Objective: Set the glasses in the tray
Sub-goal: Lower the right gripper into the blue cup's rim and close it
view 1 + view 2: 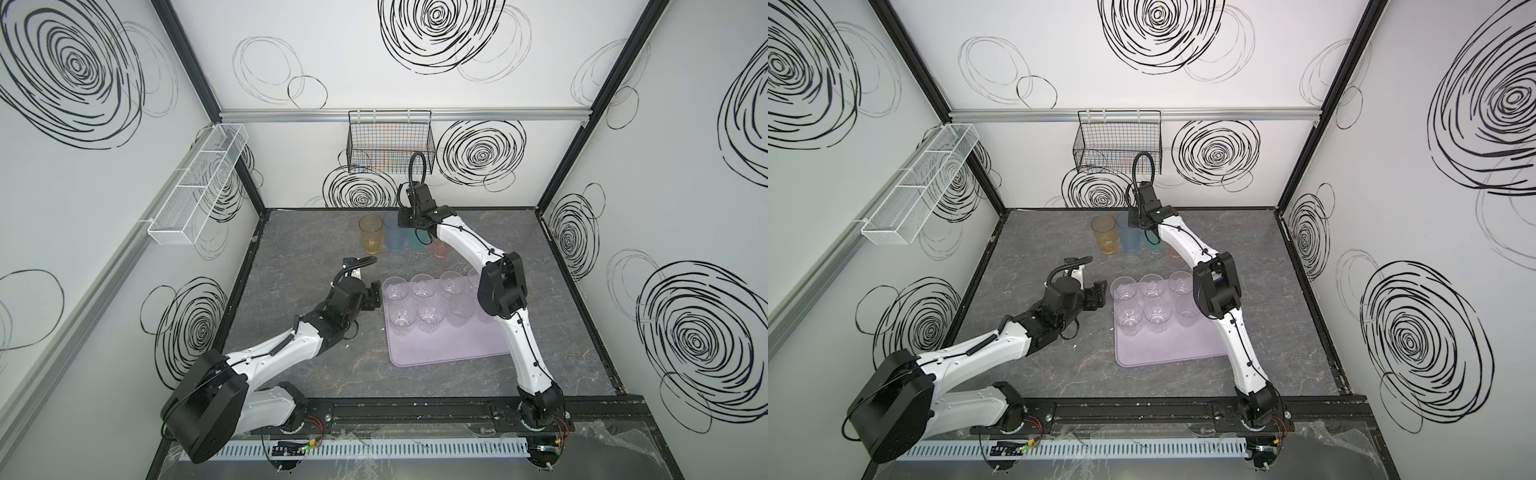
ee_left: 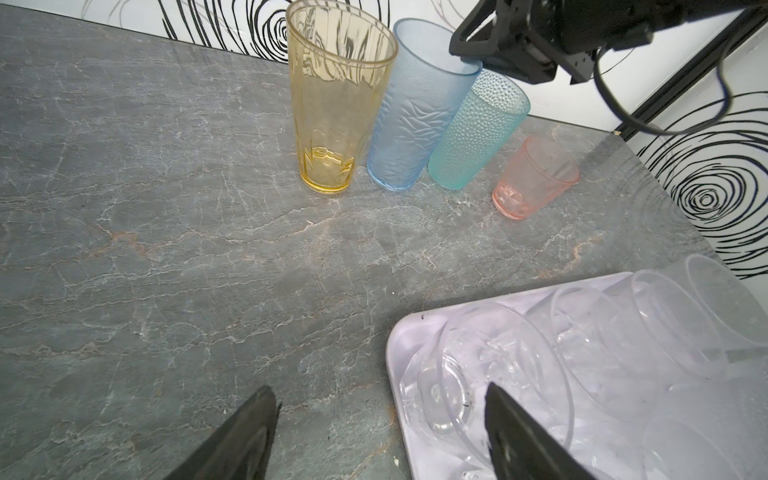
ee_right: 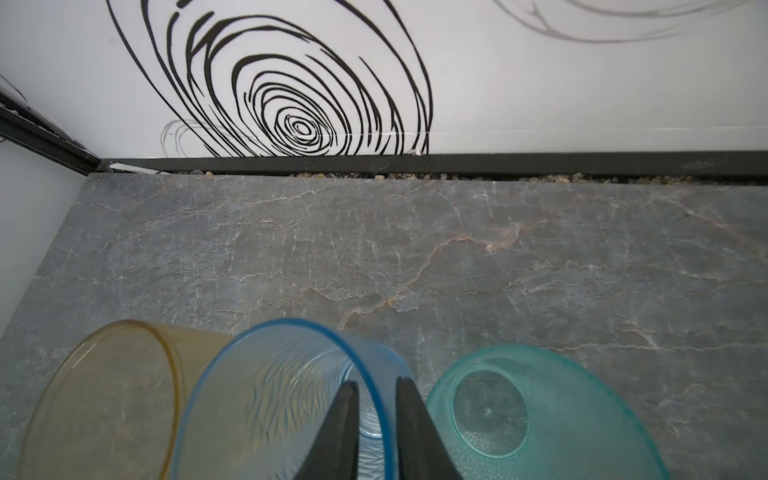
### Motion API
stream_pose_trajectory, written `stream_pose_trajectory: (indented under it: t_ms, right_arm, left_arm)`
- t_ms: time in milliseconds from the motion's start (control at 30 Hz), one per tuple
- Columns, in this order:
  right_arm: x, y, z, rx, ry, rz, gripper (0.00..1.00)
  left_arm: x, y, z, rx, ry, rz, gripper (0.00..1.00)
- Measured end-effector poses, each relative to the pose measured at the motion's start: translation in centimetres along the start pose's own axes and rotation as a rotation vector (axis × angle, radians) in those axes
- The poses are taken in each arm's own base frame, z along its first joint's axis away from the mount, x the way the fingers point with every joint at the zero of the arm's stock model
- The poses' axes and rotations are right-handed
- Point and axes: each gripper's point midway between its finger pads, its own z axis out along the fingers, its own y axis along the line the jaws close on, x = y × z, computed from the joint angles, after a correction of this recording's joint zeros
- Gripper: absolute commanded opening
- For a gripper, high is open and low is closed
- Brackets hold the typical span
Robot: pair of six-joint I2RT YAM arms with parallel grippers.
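Observation:
Four tinted glasses stand in a row at the back of the table: amber [image 1: 370,235] [image 2: 332,104], blue [image 1: 392,239] [image 2: 419,112], teal [image 2: 478,137] and a shorter pink one [image 1: 439,248] [image 2: 536,178]. My right gripper [image 3: 376,380] is over the blue glass [image 3: 270,395], partly open astride its rim with one finger inside and one outside. The lilac tray [image 1: 436,349] [image 2: 405,345] holds several clear glasses [image 1: 423,286]; my right arm hides its right part. My left gripper [image 2: 379,386] [image 1: 376,293] hangs open and empty at the tray's far left corner.
A black wire basket [image 1: 390,145] hangs on the back wall above the tinted row. A white mesh basket [image 1: 199,187] is fixed to the left wall. Grey marble tabletop [image 1: 299,257] lies between my left arm and the tinted glasses.

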Motion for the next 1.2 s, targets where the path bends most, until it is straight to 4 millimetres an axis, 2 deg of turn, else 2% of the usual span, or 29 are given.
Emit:
stream_pose_trajectory:
  t_ms: [133, 233, 333, 567, 633, 733, 833, 933, 1067, 1200]
  right_arm:
    - [-0.3, 0.3, -0.7, 0.01, -0.009, -0.011, 0.15]
    - [-1.2, 0.7, -2.1, 0.014, -0.025, -0.018, 0.13]
    - [-3.1, 1.4, -5.1, 0.005, -0.068, -0.019, 0.13]
    - [-7.5, 3.3, -14.2, -0.058, -0.188, -0.012, 0.12]
    - [-7.7, 3.6, -15.9, -0.074, -0.203, -0.009, 0.12]
    - [-6.7, 3.5, -17.3, -0.082, -0.202, -0.009, 0.12]
    - [-5.4, 3.3, -16.9, -0.078, -0.175, -0.011, 0.18]
    - [-3.5, 2.7, -15.2, -0.066, -0.129, -0.012, 0.29]
    - [-1.6, 2.0, -11.9, -0.045, -0.073, -0.014, 0.37]
    - [-0.6, 1.3, -8.4, -0.018, -0.035, -0.017, 0.43]
  left_arm:
    - [-0.1, -0.1, -0.1, 0.004, -0.002, -0.001, 0.81]
    - [-0.5, -0.2, -0.5, 0.011, -0.013, -0.005, 0.81]
    - [-1.3, -0.3, -1.4, 0.02, -0.032, -0.011, 0.81]
    - [-3.7, -0.3, -4.1, 0.037, -0.108, -0.033, 0.81]
    - [-4.1, -0.2, -4.8, 0.036, -0.123, -0.036, 0.81]
    - [-4.9, -0.1, -5.8, 0.035, -0.156, -0.045, 0.81]
    - [-5.5, 0.0, -6.3, 0.032, -0.18, -0.054, 0.81]
    - [-5.1, -0.1, -6.1, 0.029, -0.167, -0.049, 0.81]
    - [-3.8, -0.5, -5.3, 0.028, -0.126, -0.03, 0.81]
    - [-2.6, -0.5, -4.3, 0.016, -0.09, -0.013, 0.81]
